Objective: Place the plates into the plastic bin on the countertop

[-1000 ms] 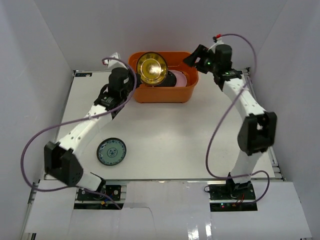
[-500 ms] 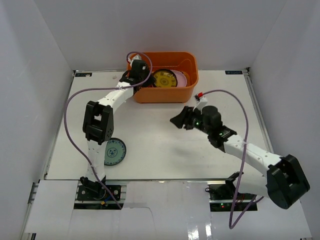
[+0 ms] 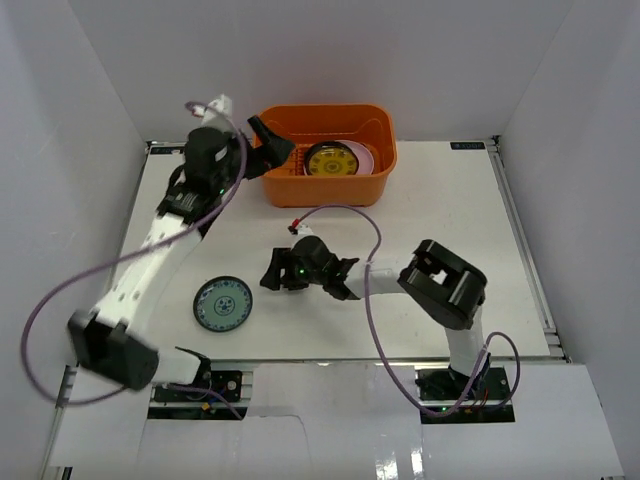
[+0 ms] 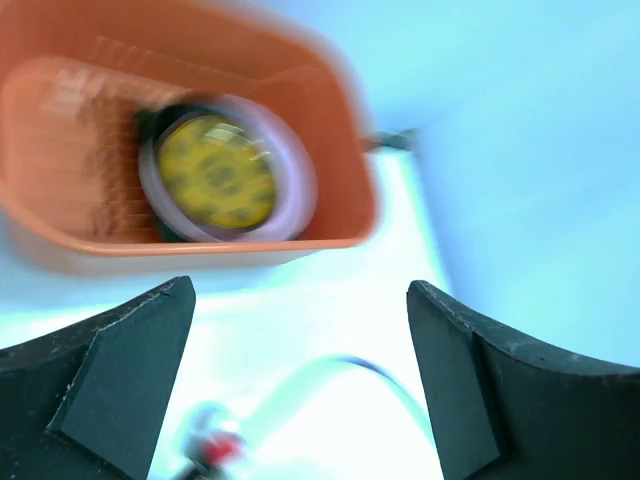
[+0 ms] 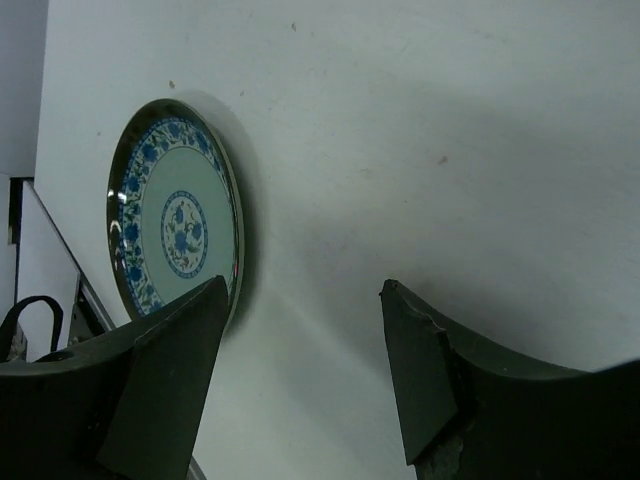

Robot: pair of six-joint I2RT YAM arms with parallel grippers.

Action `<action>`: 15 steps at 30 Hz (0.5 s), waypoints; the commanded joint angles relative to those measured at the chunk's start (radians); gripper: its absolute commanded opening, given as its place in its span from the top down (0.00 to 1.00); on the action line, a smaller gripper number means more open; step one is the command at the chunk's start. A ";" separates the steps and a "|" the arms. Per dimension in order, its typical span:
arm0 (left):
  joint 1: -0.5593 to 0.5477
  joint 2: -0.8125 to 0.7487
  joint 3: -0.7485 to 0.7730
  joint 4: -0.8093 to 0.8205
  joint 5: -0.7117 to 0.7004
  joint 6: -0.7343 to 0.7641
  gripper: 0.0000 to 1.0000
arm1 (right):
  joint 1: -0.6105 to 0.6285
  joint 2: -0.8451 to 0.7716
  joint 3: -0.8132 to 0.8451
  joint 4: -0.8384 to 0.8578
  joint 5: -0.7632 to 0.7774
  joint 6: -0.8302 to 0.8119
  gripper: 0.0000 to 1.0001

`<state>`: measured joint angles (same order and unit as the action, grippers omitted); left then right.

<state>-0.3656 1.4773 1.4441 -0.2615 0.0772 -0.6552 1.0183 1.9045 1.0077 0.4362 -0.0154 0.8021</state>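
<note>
**Hidden or unclear.** The left wrist view is smeared by motion, so you see the orange plastic bin [image 4: 200, 245] only as a soft outline. The amber-patterned plate [image 4: 218, 178] lies on top inside it. The pink plate [image 4: 298, 190] below shows only as a pale ring. A dark edge peeps out at the stack's left side; you cannot tell what dish it belongs to, or how many lie beneath. In the right wrist view one finger cuts off the lower rim of the small teal-patterned plate [image 5: 175, 225].

**Surface and room.** The white countertop [image 3: 420, 215] is enclosed by plain white walls [image 3: 80, 90]. The teal-patterned plate [image 3: 223, 303] lies flat near its front left. The bin [image 3: 325, 192] stands at the back edge, near the middle, with the amber-patterned plate [image 3: 331, 160] and the pink plate [image 3: 362, 157] inside.

**Tools.** The left gripper [image 3: 275, 143] sits at the bin's left end. Its fingers [image 4: 120, 385] stand wide apart with nothing between them, and they touch no dish. The right gripper [image 3: 270, 272] is low over the countertop, just right of the teal-patterned plate and pointing towards it. Its fingers [image 5: 440, 385] are spread, empty, and apart from the plate's rim.
</note>
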 commanded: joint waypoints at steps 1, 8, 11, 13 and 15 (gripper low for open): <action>-0.018 -0.344 -0.242 0.010 0.079 0.066 0.02 | 0.054 0.119 0.121 0.032 -0.030 0.068 0.31; -0.024 -0.823 -0.528 -0.258 0.001 0.198 0.02 | 0.132 0.284 0.282 0.015 -0.104 0.114 0.69; -0.022 -0.948 -0.545 -0.332 -0.028 0.215 0.02 | 0.114 0.288 0.304 0.010 -0.083 0.129 0.92; -0.022 -1.004 -0.539 -0.355 -0.024 0.218 0.02 | 0.094 0.240 0.296 0.010 -0.093 0.123 0.92; -0.022 -1.026 -0.522 -0.360 -0.019 0.221 0.02 | 0.056 0.118 0.255 0.063 -0.075 0.111 0.92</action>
<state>-0.3885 0.4965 0.8951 -0.5598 0.0776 -0.4690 1.1378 2.1754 1.2770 0.4500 -0.1177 0.9199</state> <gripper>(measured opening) 0.975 0.089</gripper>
